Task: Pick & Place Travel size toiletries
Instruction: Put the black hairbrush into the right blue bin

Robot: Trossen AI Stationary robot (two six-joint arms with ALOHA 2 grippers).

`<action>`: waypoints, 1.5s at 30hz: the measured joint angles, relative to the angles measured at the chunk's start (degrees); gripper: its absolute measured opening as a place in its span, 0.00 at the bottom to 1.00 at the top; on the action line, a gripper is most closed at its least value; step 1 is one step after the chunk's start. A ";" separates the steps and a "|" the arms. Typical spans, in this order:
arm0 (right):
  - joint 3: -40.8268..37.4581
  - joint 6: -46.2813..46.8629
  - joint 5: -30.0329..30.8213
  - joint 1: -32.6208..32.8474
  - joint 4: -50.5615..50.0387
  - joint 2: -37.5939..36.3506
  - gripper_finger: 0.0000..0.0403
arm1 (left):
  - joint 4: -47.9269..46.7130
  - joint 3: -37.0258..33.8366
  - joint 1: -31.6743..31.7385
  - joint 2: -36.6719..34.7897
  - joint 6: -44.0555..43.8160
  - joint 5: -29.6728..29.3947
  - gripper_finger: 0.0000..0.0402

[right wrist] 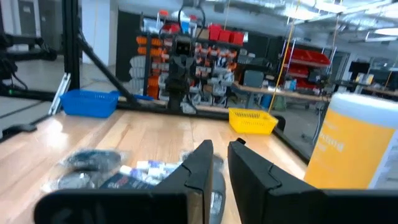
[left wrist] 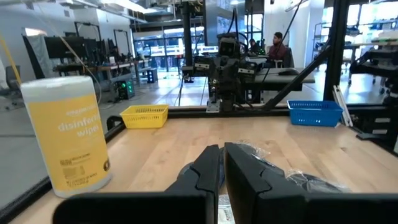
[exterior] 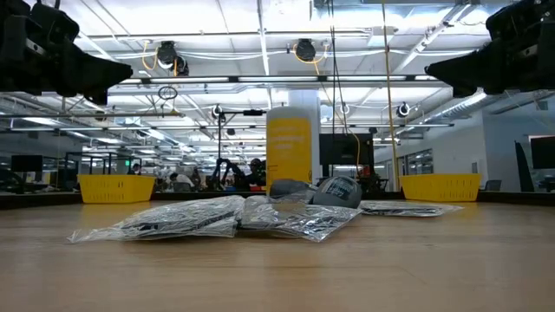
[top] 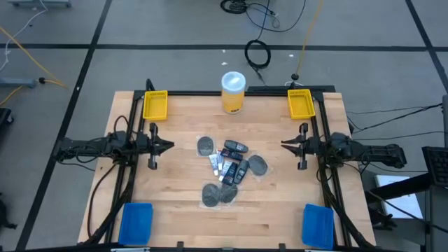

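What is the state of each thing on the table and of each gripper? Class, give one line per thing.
Travel size toiletries: heaped at mid-table in clear wrappers, not held.
Yellow jar: upright, white lid on.
Yellow bins: at the far corners, no toiletries visible inside.
Blue bins: at the near corners, nothing visible inside.
Left gripper: shut, holding nothing.
Right gripper: slightly open, holding nothing.

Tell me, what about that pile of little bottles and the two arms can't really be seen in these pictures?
- Toiletries pile: in the high view too small to count or read the labels.
- Same pile in the low view: crinkled clear plastic wrapping hides the items inside.
- Yellow jar: its base is hidden behind the pile in the low view.
- Left gripper and right gripper: cut off by the low view's top edge.
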 joint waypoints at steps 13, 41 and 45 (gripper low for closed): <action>-0.02 0.02 0.00 -0.01 2.94 0.00 0.11 | 6.58 0.02 0.04 0.00 1.88 -3.52 0.06; 16.34 28.48 2.86 1.25 13.57 47.72 0.37 | 5.63 0.00 0.04 0.00 -2.08 -3.88 0.06; 25.30 32.70 2.82 1.25 -3.43 56.13 0.50 | 5.29 0.00 0.04 0.00 -2.52 -4.08 0.06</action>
